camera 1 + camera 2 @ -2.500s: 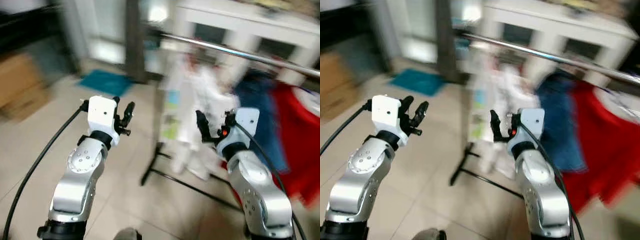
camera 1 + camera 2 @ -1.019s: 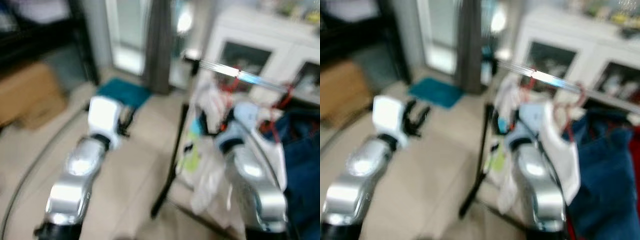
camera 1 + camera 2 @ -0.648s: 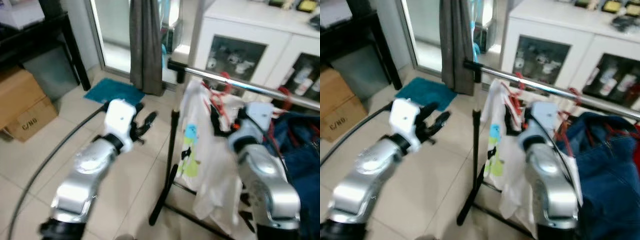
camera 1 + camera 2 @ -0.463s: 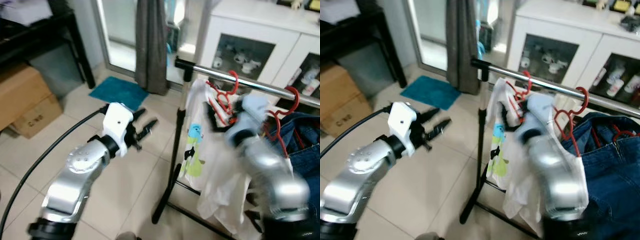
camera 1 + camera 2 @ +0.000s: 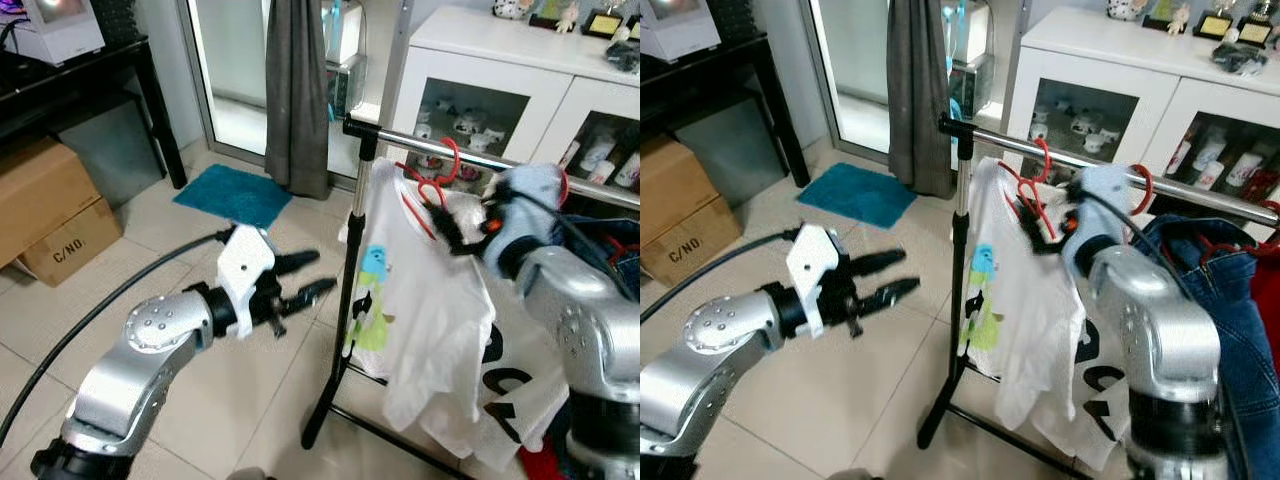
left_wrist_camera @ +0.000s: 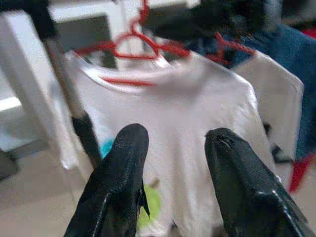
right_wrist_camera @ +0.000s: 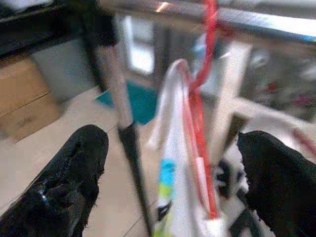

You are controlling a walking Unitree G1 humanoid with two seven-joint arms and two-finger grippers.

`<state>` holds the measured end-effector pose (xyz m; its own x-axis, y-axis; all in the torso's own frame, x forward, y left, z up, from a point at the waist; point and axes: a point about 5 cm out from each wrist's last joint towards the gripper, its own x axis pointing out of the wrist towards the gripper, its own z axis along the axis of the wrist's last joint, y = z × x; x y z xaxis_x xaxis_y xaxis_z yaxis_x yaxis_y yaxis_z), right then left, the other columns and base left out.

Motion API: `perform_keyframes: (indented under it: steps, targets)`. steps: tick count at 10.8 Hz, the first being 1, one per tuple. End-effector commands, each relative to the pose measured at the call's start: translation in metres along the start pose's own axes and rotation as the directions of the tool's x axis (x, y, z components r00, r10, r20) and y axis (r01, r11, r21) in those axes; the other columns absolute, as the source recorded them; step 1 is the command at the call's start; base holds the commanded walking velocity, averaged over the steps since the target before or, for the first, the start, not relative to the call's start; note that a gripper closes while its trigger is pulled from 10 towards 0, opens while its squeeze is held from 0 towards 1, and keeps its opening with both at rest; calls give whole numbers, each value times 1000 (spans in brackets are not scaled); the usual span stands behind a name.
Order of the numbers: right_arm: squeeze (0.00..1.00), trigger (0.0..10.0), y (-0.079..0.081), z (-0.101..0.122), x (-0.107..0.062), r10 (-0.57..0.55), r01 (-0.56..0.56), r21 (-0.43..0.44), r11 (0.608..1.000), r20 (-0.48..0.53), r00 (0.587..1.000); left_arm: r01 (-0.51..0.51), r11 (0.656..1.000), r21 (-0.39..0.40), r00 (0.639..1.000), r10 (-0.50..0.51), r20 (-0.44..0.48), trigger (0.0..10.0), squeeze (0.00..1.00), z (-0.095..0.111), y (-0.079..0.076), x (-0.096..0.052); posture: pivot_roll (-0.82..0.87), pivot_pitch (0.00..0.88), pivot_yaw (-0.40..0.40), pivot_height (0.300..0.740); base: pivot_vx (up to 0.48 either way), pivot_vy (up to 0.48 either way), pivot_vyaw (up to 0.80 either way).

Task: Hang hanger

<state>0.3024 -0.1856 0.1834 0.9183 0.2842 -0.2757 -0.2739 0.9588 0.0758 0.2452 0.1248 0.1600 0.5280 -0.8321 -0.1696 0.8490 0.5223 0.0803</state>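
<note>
Red hanger (image 5: pixel 437 183) with the white T-shirt (image 5: pixel 420 300) is hooked on the metal rail (image 5: pixel 1060 158) at its left end, next to the rack's upright post (image 5: pixel 348 300). Right gripper (image 7: pixel 173 177) is up at the hanger just under the rail, fingers spread wide either side of the red wire, not touching it. Left gripper (image 5: pixel 306 277) hangs in the air left of the post with fingers apart, holding nothing, pointed at the shirt.
</note>
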Motion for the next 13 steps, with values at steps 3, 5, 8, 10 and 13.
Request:
perform_keyframes:
  steps: [3, 5, 8, 10, 13]
  targets:
    - [0, 10000, -15, 7, 11, 18, -17, 11, 1000, -26, 1000, 48, 999, 5, 999, -48, -1, 10000, 0, 4, -4, 0, 53, 5, -9, 740, 0, 0, 0]
    - [0, 118, -32, 12, 27, -11, 12, 10, 1000, -74, 997, 69, 998, 1, 998, -69, -11, 10000, 0, 3, -5, -1, 58, 5, -15, 740, 0, 0, 0]
    - [0, 0, -32, 12, 34, 38, -36, 21, 999, -83, 996, 75, 997, 1, 997, -75, -16, 10000, 0, 3, -6, -2, 58, 4, -16, 740, 0, 0, 0]
    - [0, 0, -31, 12, 36, 69, -67, 21, 998, -75, 995, 78, 997, 3, 997, -78, -16, 10000, 0, 3, -6, -1, 57, 3, -13, 740, 0, 0, 0]
    - [0, 0, -29, 9, 41, 91, -88, 46, 995, -69, 993, 80, 997, 9, 997, -80, -22, 10000, 0, 3, -5, 0, 58, 0, -16, 740, 0, 0, 0]
